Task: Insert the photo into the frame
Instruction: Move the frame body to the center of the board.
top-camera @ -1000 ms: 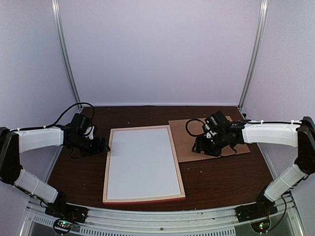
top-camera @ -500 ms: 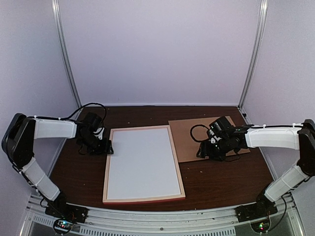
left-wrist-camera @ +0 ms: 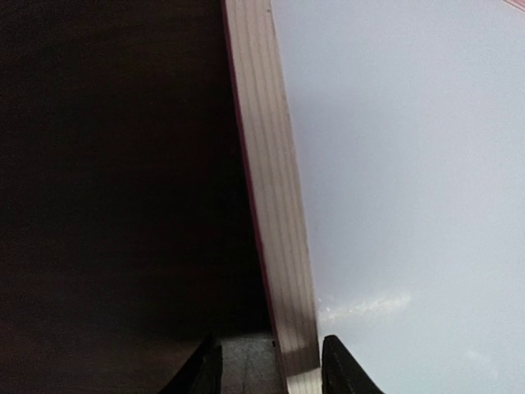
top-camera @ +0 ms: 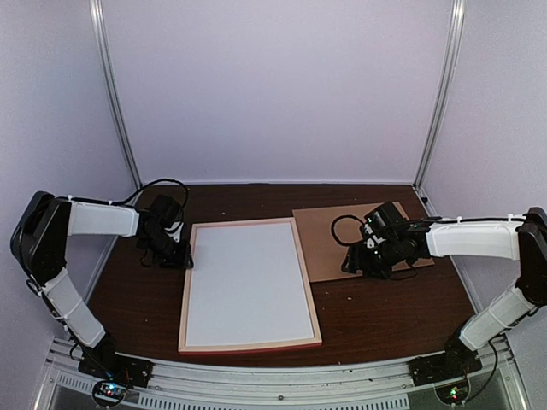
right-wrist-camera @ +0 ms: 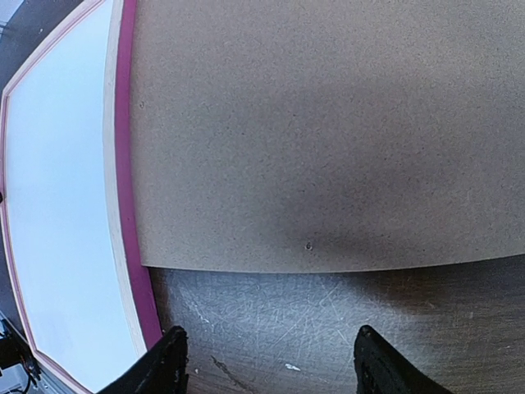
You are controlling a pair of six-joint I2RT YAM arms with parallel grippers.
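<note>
The frame [top-camera: 250, 346] is lying back-up on the bench [top-camera: 385, 316], showing pale wood bars with a pink outer edge. The photo [top-camera: 248, 282] is sitting inside it, plain white back facing up and filling the opening. The left end effector [top-camera: 181, 254] is straddling the frame's left bar near the far corner. One finger is over the photo and the other is standing off the wood, so it is open, not clamping. The right end effector [top-camera: 352, 263] is hovering open over the near edge of the brown board [top-camera: 320, 239] beside the frame, holding nothing.
</note>
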